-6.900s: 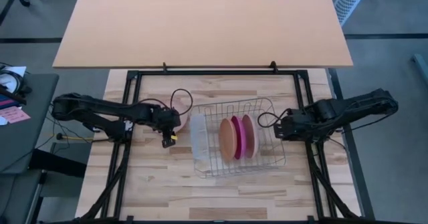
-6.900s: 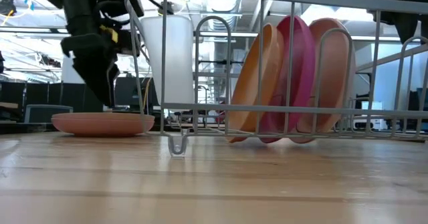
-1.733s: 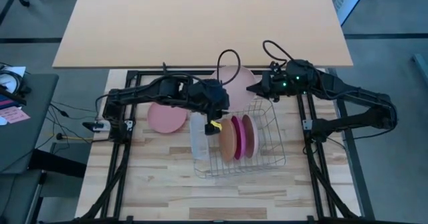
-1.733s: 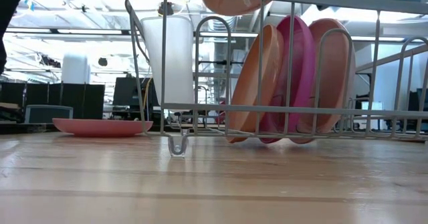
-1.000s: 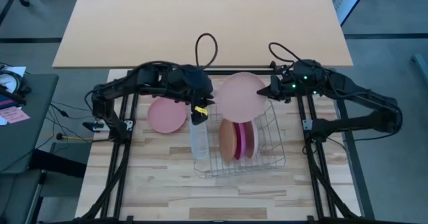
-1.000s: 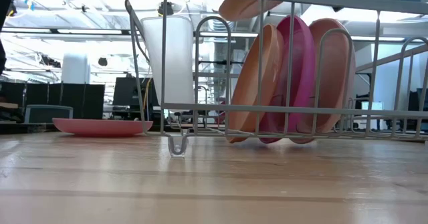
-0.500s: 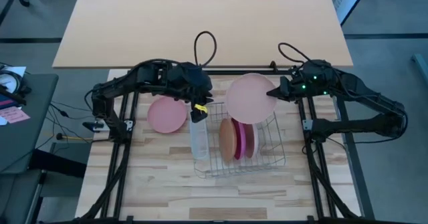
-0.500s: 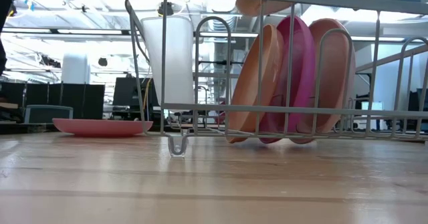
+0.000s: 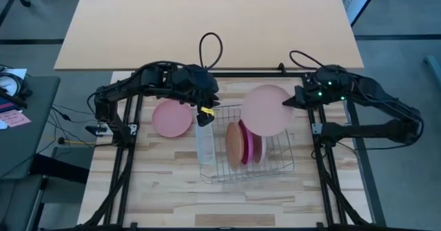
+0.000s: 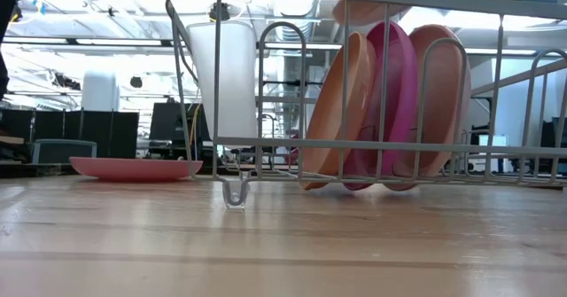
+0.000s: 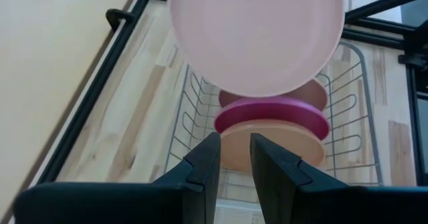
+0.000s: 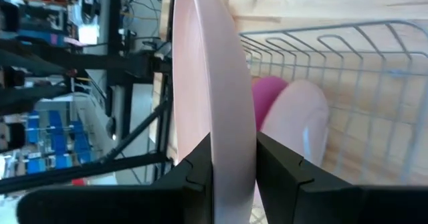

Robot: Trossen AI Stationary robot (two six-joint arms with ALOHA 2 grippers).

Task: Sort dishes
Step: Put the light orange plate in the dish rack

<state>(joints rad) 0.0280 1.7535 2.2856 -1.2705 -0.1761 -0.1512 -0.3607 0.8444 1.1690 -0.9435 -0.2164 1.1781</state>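
We see a table [image 9: 165, 189] of pale wood planks, its grain and seams plain, with a soft sheen in the low view. The rack [image 9: 282, 163] is thin silvery metal wire, smooth and glinting. The plates look like smooth plastic with a dull satin finish: the pale pink plate [image 9: 266, 109], the magenta plate [image 10: 390, 102], the orange-tan plate [image 10: 341, 111]. The tray [image 10: 229, 80] is milky translucent plastic. Each hand's fingers [image 11: 200, 174] are matt black.

The right claw [image 12: 233, 164] grips a pale plate [image 12: 204, 70] edge-on between its fingers [image 12: 198, 172], above the rack [image 12: 334, 50] holding a magenta plate [image 12: 267, 93] and another pink plate [image 12: 297, 120].
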